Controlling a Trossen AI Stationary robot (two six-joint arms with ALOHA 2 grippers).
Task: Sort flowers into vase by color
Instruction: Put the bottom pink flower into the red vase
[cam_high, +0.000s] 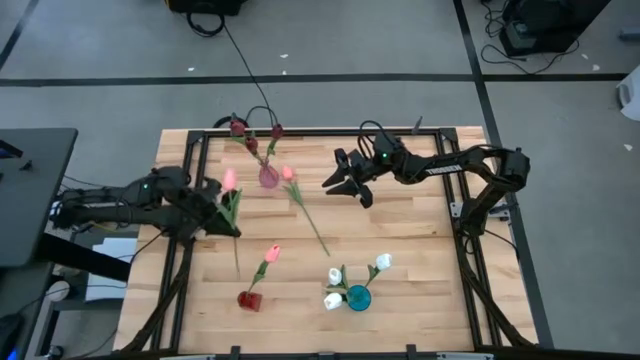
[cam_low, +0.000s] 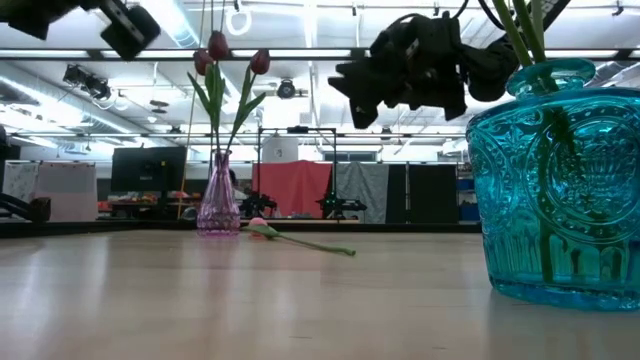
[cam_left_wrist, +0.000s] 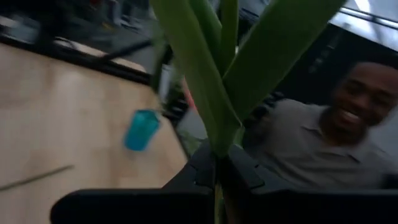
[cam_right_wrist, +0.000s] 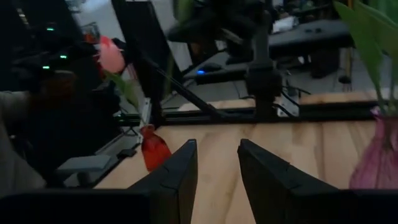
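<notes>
Wooden table (cam_high: 400, 240) carries, nearest, a teal vase (cam_high: 358, 297) of white tulips (cam_high: 383, 262) and a red vase (cam_high: 249, 298) with one pink. Mid-table, the left gripper (cam_high: 222, 210) is clamped on a pink tulip (cam_high: 229, 180); another pink tulip (cam_high: 289, 173) lies loose. The right gripper (cam_high: 340, 184) hovers parted, empty. Farthest, a pink vase (cam_high: 268, 176) holds maroon tulips (cam_high: 237, 127).

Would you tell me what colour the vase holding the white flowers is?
Teal blue glass vase; the low view shows it best.
</notes>
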